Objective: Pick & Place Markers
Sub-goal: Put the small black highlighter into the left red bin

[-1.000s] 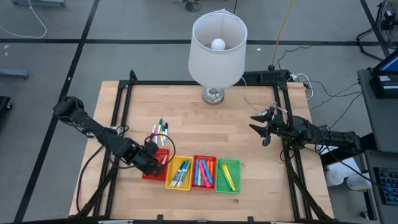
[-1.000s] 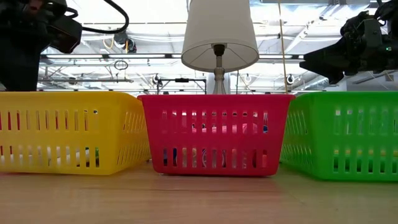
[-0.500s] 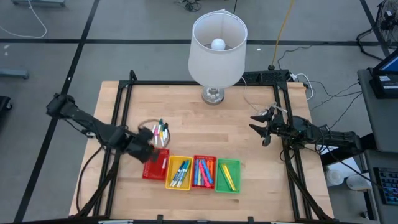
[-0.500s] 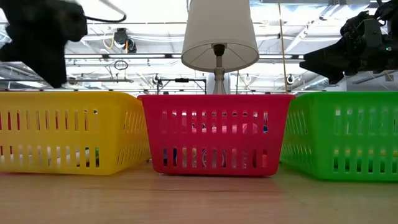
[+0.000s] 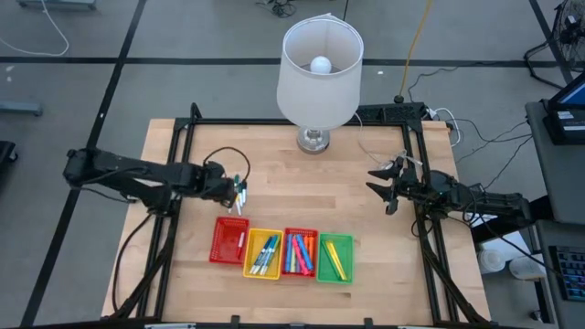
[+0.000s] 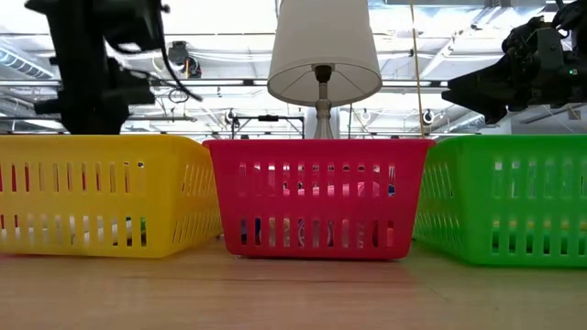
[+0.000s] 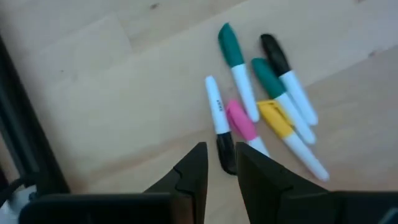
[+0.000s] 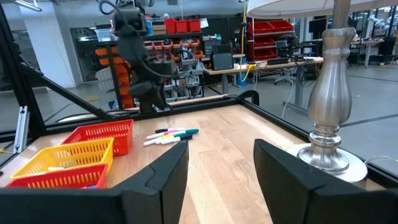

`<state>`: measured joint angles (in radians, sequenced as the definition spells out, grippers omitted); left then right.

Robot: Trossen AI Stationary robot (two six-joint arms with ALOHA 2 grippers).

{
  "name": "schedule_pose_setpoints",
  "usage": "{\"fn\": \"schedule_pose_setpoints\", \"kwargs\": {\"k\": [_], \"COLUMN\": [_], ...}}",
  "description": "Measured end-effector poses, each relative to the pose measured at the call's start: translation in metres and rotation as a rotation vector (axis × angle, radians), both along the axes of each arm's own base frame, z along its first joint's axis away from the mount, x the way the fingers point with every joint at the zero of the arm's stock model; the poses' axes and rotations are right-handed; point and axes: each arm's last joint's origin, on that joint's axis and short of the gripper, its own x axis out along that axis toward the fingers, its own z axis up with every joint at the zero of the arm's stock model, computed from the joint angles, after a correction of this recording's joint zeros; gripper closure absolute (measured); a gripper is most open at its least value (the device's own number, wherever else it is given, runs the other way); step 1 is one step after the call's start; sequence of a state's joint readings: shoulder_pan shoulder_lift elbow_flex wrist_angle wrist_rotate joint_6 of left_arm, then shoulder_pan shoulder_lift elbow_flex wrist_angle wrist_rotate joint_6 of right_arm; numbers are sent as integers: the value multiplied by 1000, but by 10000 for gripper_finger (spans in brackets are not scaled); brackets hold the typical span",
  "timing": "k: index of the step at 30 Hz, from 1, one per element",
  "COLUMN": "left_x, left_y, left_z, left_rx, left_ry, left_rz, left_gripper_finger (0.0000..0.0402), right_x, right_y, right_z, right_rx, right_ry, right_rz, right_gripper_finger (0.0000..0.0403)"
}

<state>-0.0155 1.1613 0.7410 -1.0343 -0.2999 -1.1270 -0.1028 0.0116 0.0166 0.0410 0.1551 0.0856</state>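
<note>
Several loose markers [image 5: 240,193] lie flat in a small heap on the wooden table, left of centre. In the left wrist view they are white sticks [image 7: 249,106] with green, black, pink and yellow caps. My left gripper [image 5: 232,193] hangs just above the heap's near-left end, pointing steeply down. Its fingers [image 7: 222,165] stand a narrow gap apart with nothing between them, over a black cap [image 7: 226,151]. My right gripper [image 5: 388,188] waits open at the table's right side, pointing level toward the left [image 8: 221,180].
Four mesh trays stand in a row near the front edge: a red one [image 5: 228,239], a yellow one [image 5: 263,253], a second red one [image 5: 299,251] and a green one [image 5: 335,258], all with markers inside. A lamp [image 5: 318,73] stands at the far centre. Black frame rails [image 5: 178,164] run along the table's sides.
My left gripper has swung from above the leftmost red tray toward the table's far edge and now hangs over the loose markers, tipped more steeply down. The markers and trays have stayed in place.
</note>
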Motion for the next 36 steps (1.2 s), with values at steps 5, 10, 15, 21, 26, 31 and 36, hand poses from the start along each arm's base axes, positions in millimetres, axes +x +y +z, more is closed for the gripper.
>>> {"fn": "schedule_pose_setpoints", "kwargs": {"k": [5,10,15,21,26,31,36], "left_x": [-3,-5,-8,-8,-9,-9,-8], "left_y": [19,32,39,43,46,45,46], "left_z": [-27,-43,-44,-45,-45,-45,-48], "left_rx": [-74,-132,-134,-143,-145,-170,-170], "left_ry": [-7,-75,-60,-59,-57,-68,-47], "left_rz": [5,-1,20,0,9,21,27], "left_gripper_finger": [313,313,313,294,213,160,154], "right_x": [0,0,0,0,0,0,0], "right_y": [0,0,0,0,0,0,0], "right_z": [0,0,0,0,0,0,0], "right_rx": [0,0,0,0,0,0,0], "right_ry": [0,0,0,0,0,0,0], "right_rz": [0,0,0,0,0,0,0], "right_gripper_finger": [234,234,234,234,234,234,234]}}
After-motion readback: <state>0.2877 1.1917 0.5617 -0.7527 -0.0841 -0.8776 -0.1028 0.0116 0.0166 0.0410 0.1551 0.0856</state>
